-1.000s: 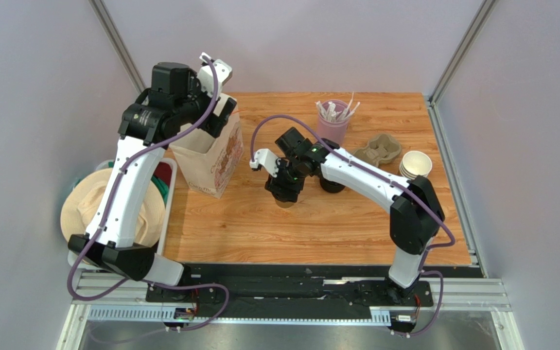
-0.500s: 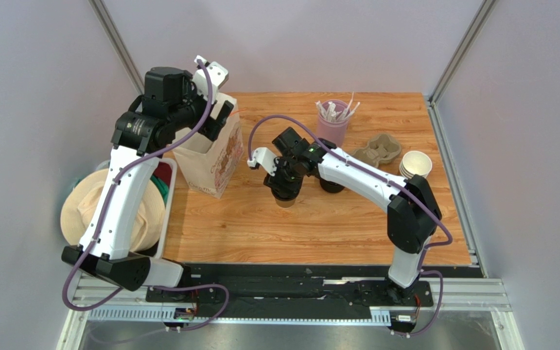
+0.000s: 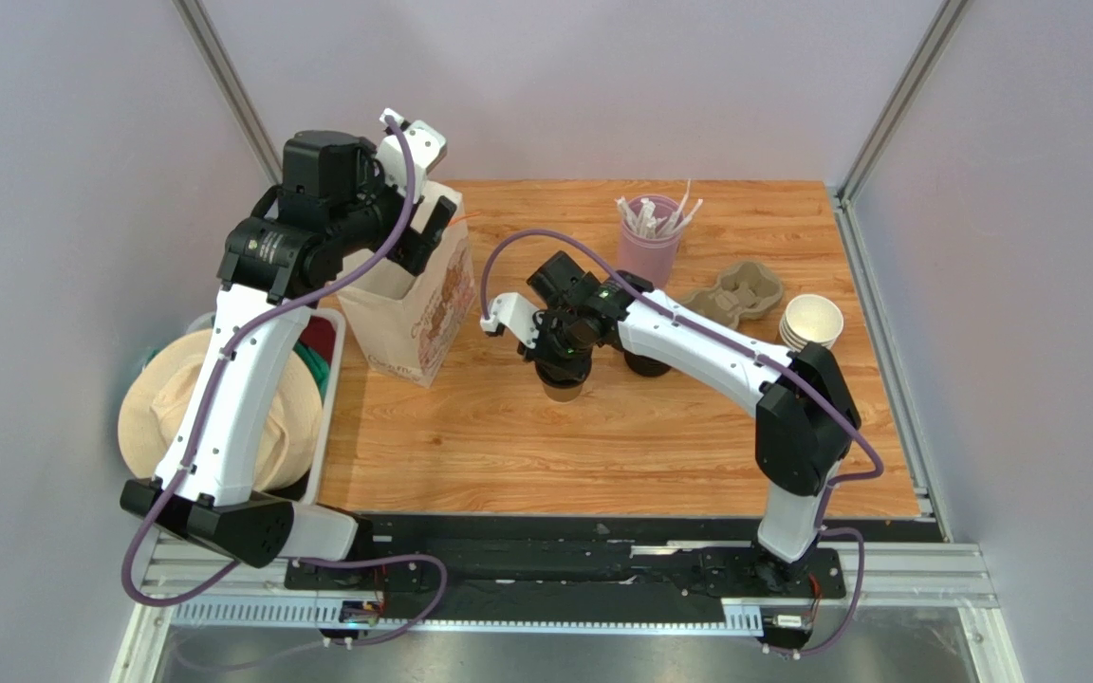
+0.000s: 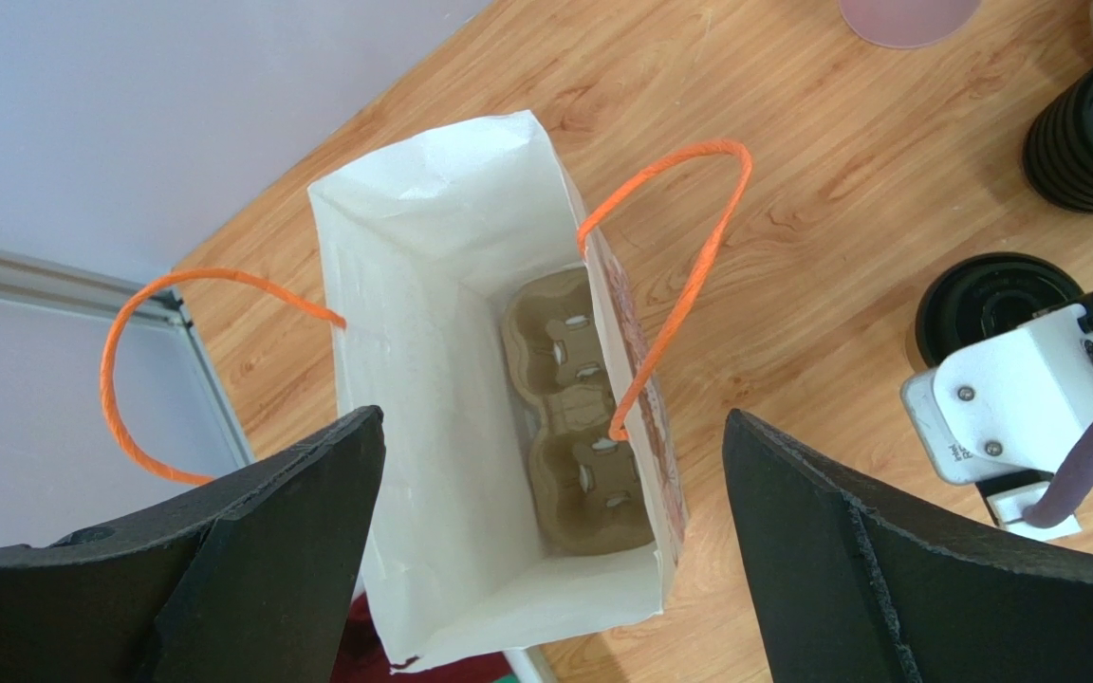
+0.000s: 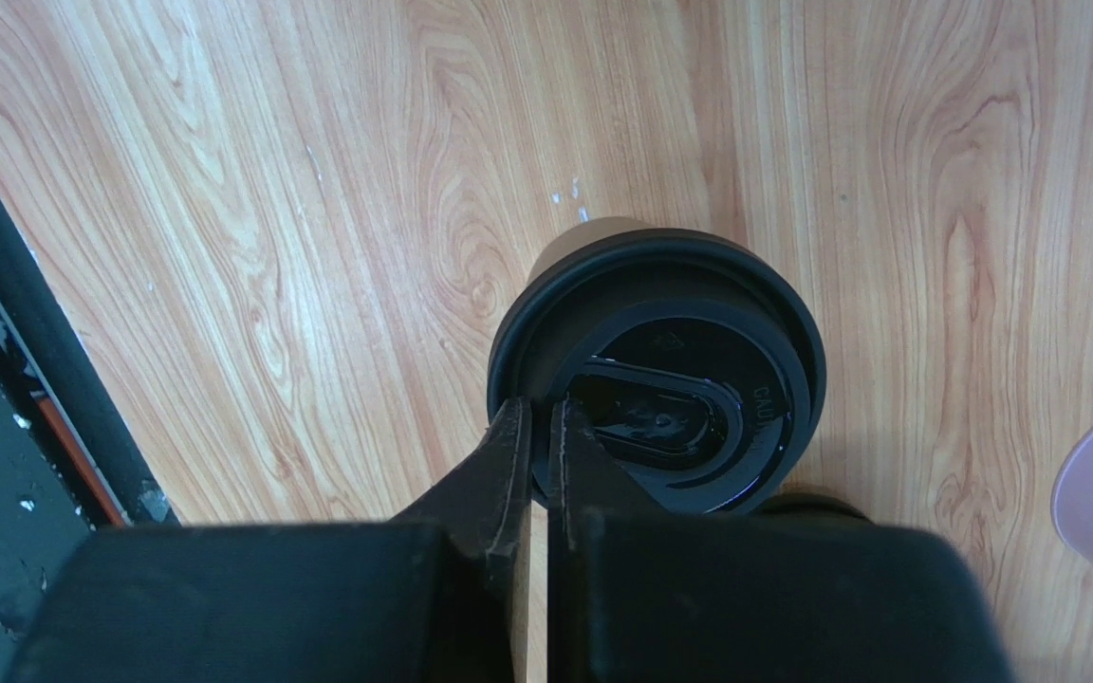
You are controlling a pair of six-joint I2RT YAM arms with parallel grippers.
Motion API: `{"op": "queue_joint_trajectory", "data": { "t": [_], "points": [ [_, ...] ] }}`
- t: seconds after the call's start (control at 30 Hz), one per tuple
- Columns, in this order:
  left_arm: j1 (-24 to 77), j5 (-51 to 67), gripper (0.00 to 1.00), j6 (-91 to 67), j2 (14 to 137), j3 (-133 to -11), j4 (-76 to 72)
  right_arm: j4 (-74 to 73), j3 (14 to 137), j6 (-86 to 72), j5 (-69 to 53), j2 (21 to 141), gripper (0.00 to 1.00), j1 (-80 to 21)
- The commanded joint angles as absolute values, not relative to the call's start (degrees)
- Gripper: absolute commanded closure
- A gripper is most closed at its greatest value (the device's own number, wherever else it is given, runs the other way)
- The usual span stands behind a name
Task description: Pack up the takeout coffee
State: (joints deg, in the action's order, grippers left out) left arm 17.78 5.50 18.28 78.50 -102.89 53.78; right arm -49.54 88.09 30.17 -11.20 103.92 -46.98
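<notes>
Right claw [image 5: 538, 427]: closed to a sliver, empty, its tips over the rim of the round black plastic lid [image 5: 773, 356] on the takeout coffee [image 5: 652, 413]. The cup stands on the wood-grain table [image 5: 296, 214], right of the paper bag [image 4: 424, 285] and apart from it. Left claw [image 4: 550, 417]: spread wide over the bag mouth. The bag is white inside and has orange handles [image 4: 681, 228]. A moulded pulp carrier [image 4: 581, 470] lies on its bottom.

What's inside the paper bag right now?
A pulp cup carrier lies on the paper bag's floor, its visible wells empty. Nothing else shows; the floor beneath the carrier is covered.
</notes>
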Motion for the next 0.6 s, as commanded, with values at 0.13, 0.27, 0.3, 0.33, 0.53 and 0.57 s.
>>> {"op": "queue_joint_trajectory", "data": {
  "t": [0.13, 0.27, 0.3, 0.33, 0.53, 0.57],
  "points": [
    [17.6, 7.6, 0.03, 18.5, 78.9, -103.7, 53.5, -54.0, 94.2, 31.3, -8.3, 100.4, 1.00, -46.3],
    [17.6, 9.9, 0.03, 20.2, 78.6, -103.4, 53.8, -57.2, 97.9, 31.1, -9.8, 98.2, 1.00, -44.7],
    [17.6, 10.4, 0.03, 20.6, 78.4, -103.3, 53.7, -57.8, 98.8, 31.1, -9.9, 97.2, 1.00, -44.4],
    [17.7, 11.3, 0.03, 20.8, 78.3, -102.9, 53.6, -58.4, 100.3, 31.1, -10.5, 96.7, 1.00, -44.1],
    [17.8, 11.1, 0.03, 22.2, 78.7, -102.1, 53.3, -61.3, 105.5, 30.5, -12.6, 91.0, 1.00, -40.6],
    [17.8, 10.9, 0.04, 22.5, 78.8, -101.9, 52.9, -61.3, 106.1, 30.4, -12.7, 90.2, 1.00, -40.1]
  ]
}}
